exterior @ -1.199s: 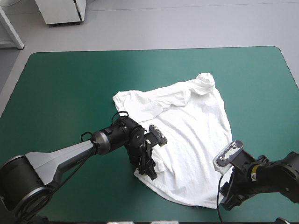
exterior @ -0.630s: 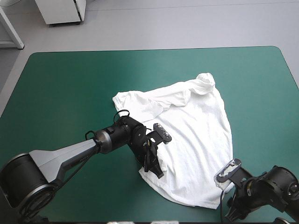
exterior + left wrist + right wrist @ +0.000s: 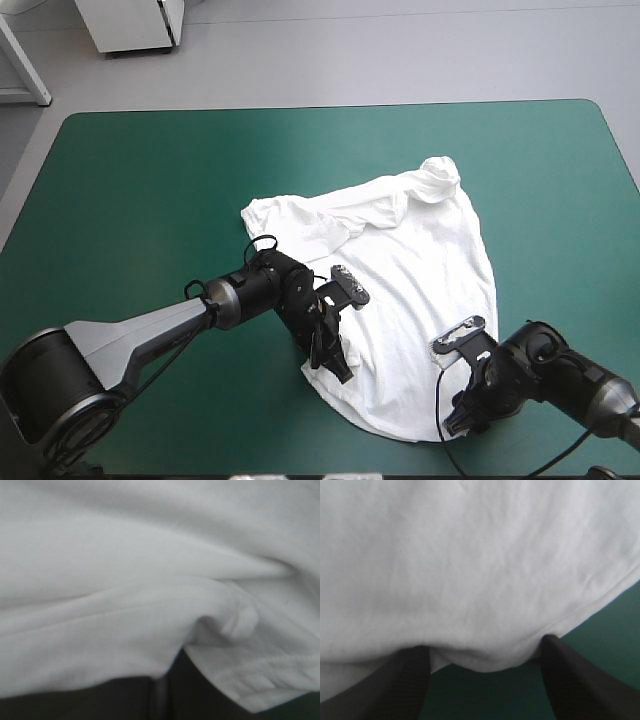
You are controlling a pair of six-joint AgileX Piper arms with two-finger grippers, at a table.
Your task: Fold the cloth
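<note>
The left gripper (image 3: 331, 356) is pressed together on the T-shirt (image 3: 420, 270), pinching the left end of the hem. In the left wrist view its black fingers (image 3: 100, 700) meet low at the middle along a narrow seam. The white fabric lies draped over them and hides the tips. Just ahead of this gripper the cloth forms a small raised fold, and a stitched hem edge runs beside it. The right gripper (image 3: 460, 418) is spread. In the right wrist view its two black fingers (image 3: 412, 680) stand wide apart, and the rounded hem edge sags into the gap between them and overlaps both fingertips. It pinches nothing. Bare teal-green cover (image 3: 612, 630) shows between the finger bases and beside the gripper. In the high view both grippers sit at the hem nearest the robot, well apart from each other, the left one at the hem's left end and the right one at its right end. The T-shirt lies spread mostly flat on the teal-green cover, extending ahead of both grippers toward the far edge of the table. Far ahead of the right gripper the fabric is bunched into a small crumpled lump. Ahead of the left gripper a wrinkled section of the garment reaches out to the left.
</note>
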